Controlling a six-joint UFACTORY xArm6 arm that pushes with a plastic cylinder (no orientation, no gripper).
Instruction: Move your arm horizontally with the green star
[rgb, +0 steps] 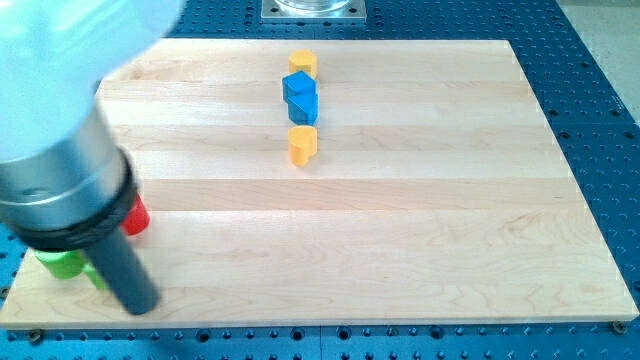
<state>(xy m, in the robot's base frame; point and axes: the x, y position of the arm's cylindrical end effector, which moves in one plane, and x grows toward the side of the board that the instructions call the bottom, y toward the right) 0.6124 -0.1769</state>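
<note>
My arm fills the view's left, and the dark rod slants down to my tip (141, 305) near the board's bottom left corner. Two green pieces show there, mostly hidden by the arm: one (62, 263) left of the rod and a sliver (97, 277) touching the rod's left side. Their shapes cannot be made out, so I cannot tell which is the green star. My tip sits just right of and below them. A red block (136, 218) peeks out to the right of the arm, above the tip.
Near the board's top centre stand a column of blocks: a yellow block (302, 62) at the top, two blue blocks (300, 96) touching below it, and a yellow heart-like block (302, 145) lowest. A metal mount (313, 9) sits above the board's top edge.
</note>
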